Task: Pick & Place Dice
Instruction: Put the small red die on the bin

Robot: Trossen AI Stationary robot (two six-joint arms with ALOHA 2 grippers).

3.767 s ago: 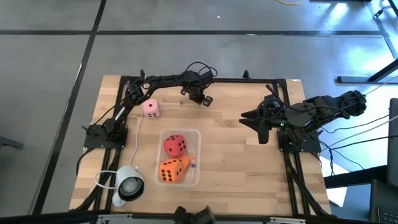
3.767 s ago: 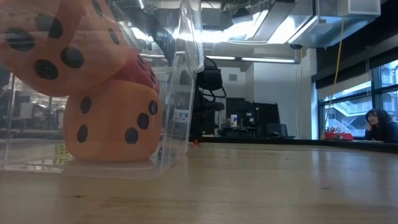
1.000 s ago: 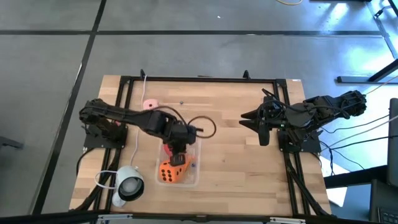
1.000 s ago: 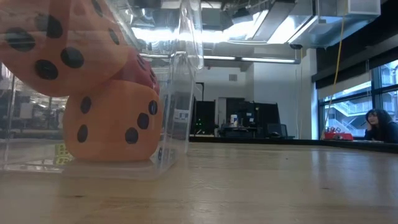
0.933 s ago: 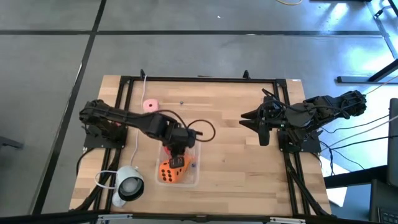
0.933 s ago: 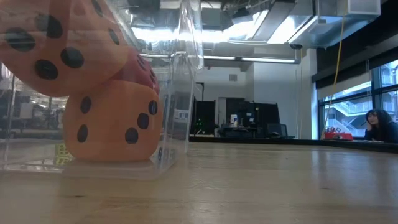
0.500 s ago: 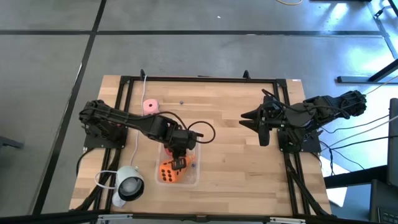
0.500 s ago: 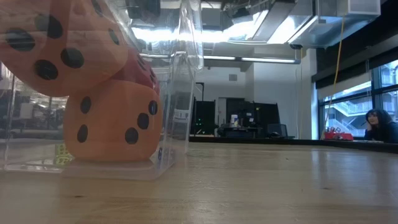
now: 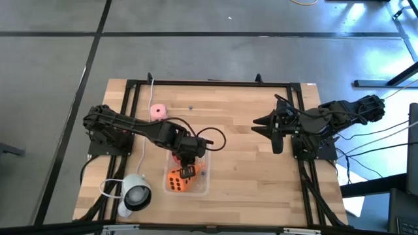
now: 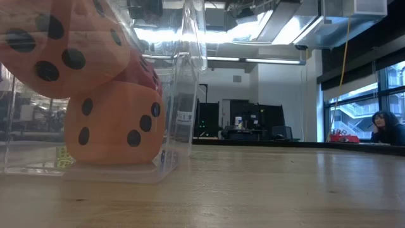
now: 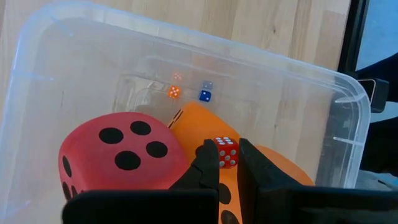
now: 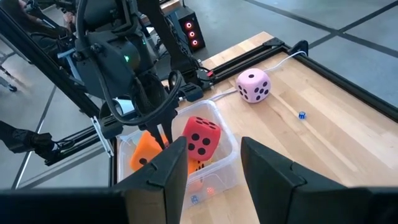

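A clear plastic box (image 9: pixel 204 186) stands near the table's front. Inside it are a large red die (image 11: pixel 118 155) and large orange dice (image 11: pixel 199 124), stacked one on another (image 10: pixel 114 130). A tiny orange die (image 11: pixel 175 92) and a tiny blue die (image 11: pixel 204 95) lie on its floor. My left gripper (image 9: pixel 187 171) reaches down into the box, shut on a tiny red die (image 11: pixel 225 151). A pale pink die (image 9: pixel 157 111) rests on the table at the far left. My right gripper (image 9: pixel 261 125) waits open at the right, holding nothing. My left gripper pinches the tiny red die by two opposite sides (image 11: pixel 219 154) between its fingertips (image 11: pixel 208 163). The fingers slant steeply down from above into the box. The die sits over the large orange die; whether it touches that die I cannot tell.
Another tiny blue die (image 12: pixel 301 115) lies on the bare wood near the pink die. A white round device (image 9: pixel 134 194) with a cable sits at the front left. Black frame rails (image 9: pixel 209 83) border the table. A person (image 10: pixel 385 126) sits far behind the table.
My left gripper has risen and swung from the back of the table to over the box, staying shut on the tiny red die. The large dice in the box have kept their places.
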